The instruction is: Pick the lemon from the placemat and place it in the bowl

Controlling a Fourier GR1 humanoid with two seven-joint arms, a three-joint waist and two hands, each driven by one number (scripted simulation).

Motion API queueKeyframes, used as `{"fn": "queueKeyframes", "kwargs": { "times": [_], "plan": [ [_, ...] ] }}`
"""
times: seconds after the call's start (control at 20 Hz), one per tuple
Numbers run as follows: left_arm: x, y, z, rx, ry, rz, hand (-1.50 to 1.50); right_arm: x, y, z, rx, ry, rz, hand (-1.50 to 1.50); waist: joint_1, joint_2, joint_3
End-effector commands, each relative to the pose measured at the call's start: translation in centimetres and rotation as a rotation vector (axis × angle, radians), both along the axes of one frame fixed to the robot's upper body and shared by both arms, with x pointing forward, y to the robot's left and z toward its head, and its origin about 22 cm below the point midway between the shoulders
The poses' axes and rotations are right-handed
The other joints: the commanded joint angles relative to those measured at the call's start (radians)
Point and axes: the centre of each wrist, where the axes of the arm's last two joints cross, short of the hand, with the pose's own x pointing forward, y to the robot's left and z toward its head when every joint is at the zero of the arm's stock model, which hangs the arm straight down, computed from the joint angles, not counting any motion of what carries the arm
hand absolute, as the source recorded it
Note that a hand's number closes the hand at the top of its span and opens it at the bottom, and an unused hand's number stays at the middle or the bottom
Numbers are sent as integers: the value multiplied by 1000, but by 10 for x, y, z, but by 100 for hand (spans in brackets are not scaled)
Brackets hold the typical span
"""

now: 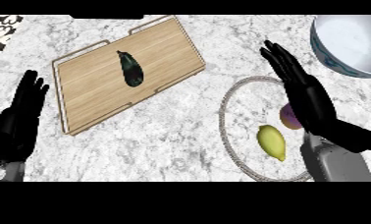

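Yellow lemon [272, 142] lies on the round placemat [226, 120]; bowl [342, 41] well apart.

Lemon [272, 142] on placemat [226, 120], untouched

Yellow lemon [272, 142], marbled grey counter [181, 134]

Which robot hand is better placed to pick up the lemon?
Right. The right robot hand hangs open over the placemat, just beside the lemon. The left robot hand rests open at the counter's far left edge.
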Motion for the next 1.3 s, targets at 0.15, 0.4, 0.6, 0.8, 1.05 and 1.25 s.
{"fn": "queueKeyframes", "kwargs": {
  "times": [0.15, 0.4, 0.6, 0.8, 1.05, 1.25],
  "plan": [
    [19, -7, 21, 137, -72, -50, 0, 10, 0, 19, 26, -153, 608, 150, 2, -26, 11],
    [34, -27, 40, 186, -88, -126, 0, 34, -81, 5, 187, -335, 348, -150, -6, -12, 14],
    [38, -32, 45, 193, -86, -125, 0, 30, -96, 24, 161, -435, 641, -150, -2, -18, 17],
    [34, -35, 38, 195, -72, -132, 0, 24, -118, 56, -26, -543, 633, -150, 6, -27, 14],
    [34, -49, 32, 194, -59, -120, 0, 14, -133, 79, -315, -596, 616, -150, 8, -31, 11],
    [45, -51, 40, 201, -59, -116, 0, 1, -140, 76, -563, -661, 590, -150, -10, -33, 9]
  ]
}}
